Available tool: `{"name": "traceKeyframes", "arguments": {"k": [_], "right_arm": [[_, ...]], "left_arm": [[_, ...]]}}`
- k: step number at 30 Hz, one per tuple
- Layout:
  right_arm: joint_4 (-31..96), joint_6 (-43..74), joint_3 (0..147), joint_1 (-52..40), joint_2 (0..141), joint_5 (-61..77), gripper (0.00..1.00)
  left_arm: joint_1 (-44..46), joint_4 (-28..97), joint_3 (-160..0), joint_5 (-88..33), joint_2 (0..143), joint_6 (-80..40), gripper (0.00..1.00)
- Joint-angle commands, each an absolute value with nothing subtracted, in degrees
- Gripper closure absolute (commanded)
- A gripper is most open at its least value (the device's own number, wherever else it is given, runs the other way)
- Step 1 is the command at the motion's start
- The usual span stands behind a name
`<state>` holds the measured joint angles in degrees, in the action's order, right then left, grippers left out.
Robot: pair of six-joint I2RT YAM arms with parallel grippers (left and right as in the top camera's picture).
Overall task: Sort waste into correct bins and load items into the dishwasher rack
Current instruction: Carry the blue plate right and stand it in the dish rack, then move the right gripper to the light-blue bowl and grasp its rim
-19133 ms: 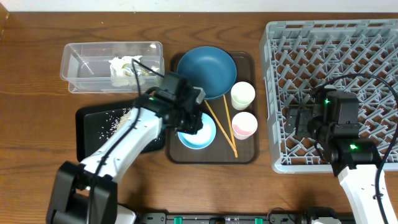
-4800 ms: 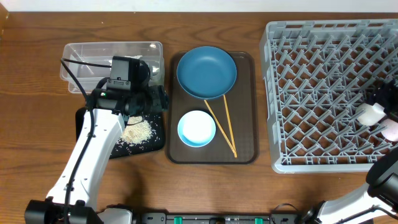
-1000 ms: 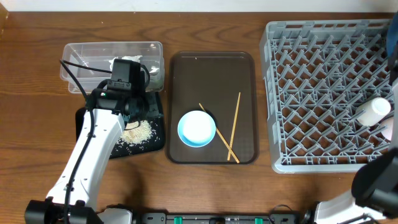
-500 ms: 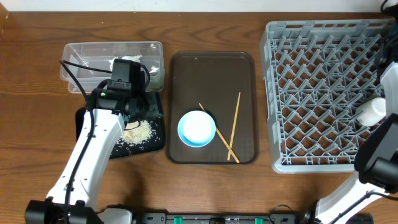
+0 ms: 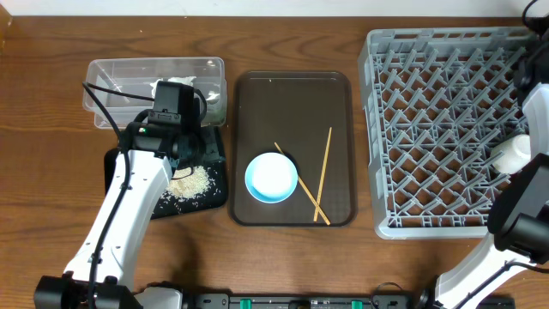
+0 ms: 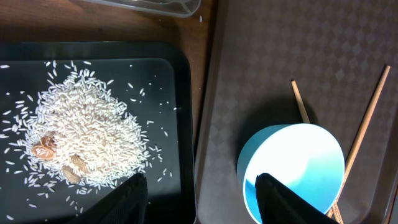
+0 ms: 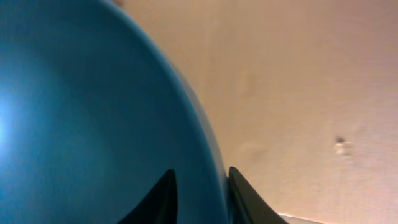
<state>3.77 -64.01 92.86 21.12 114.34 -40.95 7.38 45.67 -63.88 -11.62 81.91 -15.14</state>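
Dark-blue dish [image 7: 93, 112] rim inside right gripper [image 7: 200, 180], jaws narrow, hold unclear.

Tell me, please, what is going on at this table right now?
Two robot arms are clearing a table. The right gripper has the rim of the dark-blue dish between its jaws, with that arm at the right edge of the dishwasher rack, where a pale cup already lies. The left gripper hovers open over the edge of the black tray that holds the rice. The napkin is in the clear tub; the light-blue bowl and chopsticks wait on the brown tray.
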Motion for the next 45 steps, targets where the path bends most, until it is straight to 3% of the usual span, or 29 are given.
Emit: {"name": "traceKeyframes", "arguments": {"k": [1, 12, 19, 22, 26, 30, 39, 45], "right_arm": [[8.9, -54.8, 92.1, 19.7, 115.4, -40.5, 0.68], [11.2, -49.5, 92.1, 18.3, 112.4, -42.5, 0.52], [11.7, -41.5, 92.1, 18.2, 103.5, -30.3, 0.3], [13.4, -39.2, 92.1, 17.9, 100.0, -24.7, 0.25], [20.6, -36.5, 92.1, 16.3, 96.3, -17.5, 0.23], [30.6, -31.6, 92.1, 13.7, 93.7, -4.9, 0.28], [43.0, -10.5, 92.0, 5.3, 94.2, 35.1, 0.3], [48.6, -8.6, 92.0, -4.4, 96.4, 35.9, 0.28]], "left_arm": [[7.4, 45.8, -64.0, -11.0, 82.0, -14.7, 0.41], [7.4, 46.0, -64.0, -11.1, 82.0, -14.7, 0.41], [7.4, 46.0, -64.0, -11.1, 82.0, -14.7, 0.41], [7.4, 46.0, -64.0, -11.1, 82.0, -14.7, 0.41], [7.4, 46.0, -64.0, -11.1, 82.0, -14.7, 0.41], [7.4, 46.0, -64.0, -11.1, 82.0, -14.7, 0.41], [7.3, 48.4, -64.0, -9.0, 82.0, -16.9, 0.41], [7.3, 51.5, -64.0, -3.3, 82.0, -22.7, 0.41]]}}
